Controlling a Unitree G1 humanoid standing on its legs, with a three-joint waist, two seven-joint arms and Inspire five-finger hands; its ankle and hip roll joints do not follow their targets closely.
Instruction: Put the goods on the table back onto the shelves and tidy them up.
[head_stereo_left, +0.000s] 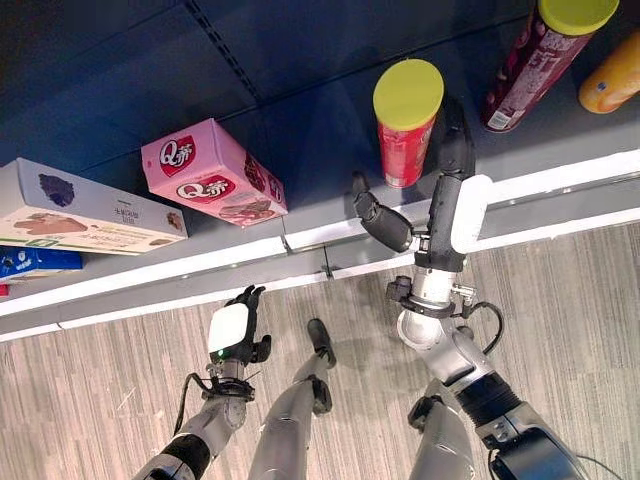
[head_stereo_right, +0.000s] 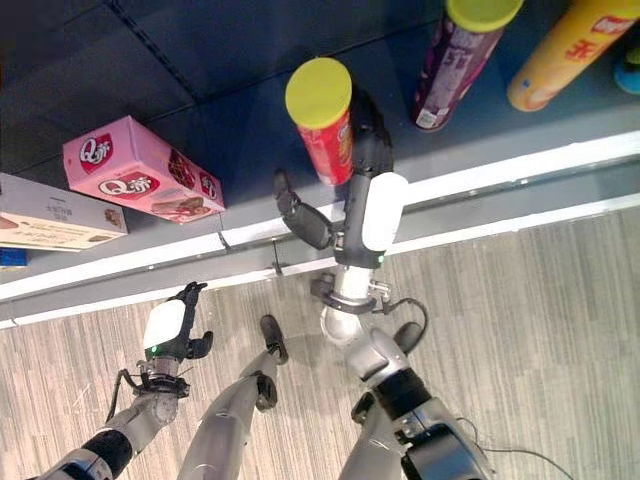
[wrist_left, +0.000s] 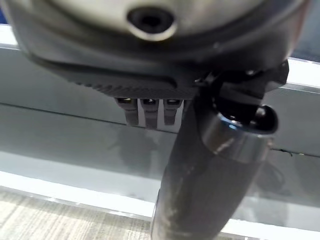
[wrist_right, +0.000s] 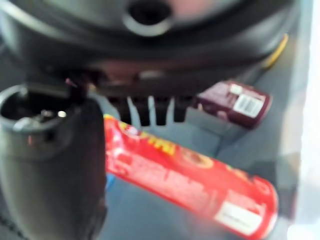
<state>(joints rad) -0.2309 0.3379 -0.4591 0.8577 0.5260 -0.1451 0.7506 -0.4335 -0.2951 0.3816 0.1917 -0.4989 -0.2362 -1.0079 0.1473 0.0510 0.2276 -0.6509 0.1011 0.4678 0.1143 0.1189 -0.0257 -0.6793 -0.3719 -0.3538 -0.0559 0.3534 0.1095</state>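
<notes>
A red can with a yellow lid (head_stereo_left: 405, 140) stands on the dark shelf (head_stereo_left: 300, 120) near its front edge. My right hand (head_stereo_left: 443, 225) reaches up to it. Its fingers (head_stereo_left: 456, 140) lie straight along the can's right side, and its thumb (head_stereo_left: 382, 222) is spread out apart from the can, below and to its left. In the right wrist view the red can (wrist_right: 190, 180) lies just past the straight fingers (wrist_right: 150, 110). My left hand (head_stereo_left: 232, 335) hangs low in front of the shelf's white edge (head_stereo_left: 250, 255), fingers relaxed and holding nothing.
On the same shelf a maroon can (head_stereo_left: 530, 70) and an orange can (head_stereo_left: 612, 75) stand to the right. A pink box (head_stereo_left: 210, 175), a white box (head_stereo_left: 80, 210) and a blue box (head_stereo_left: 35, 262) are to the left. Below is wood-pattern floor (head_stereo_left: 580, 300).
</notes>
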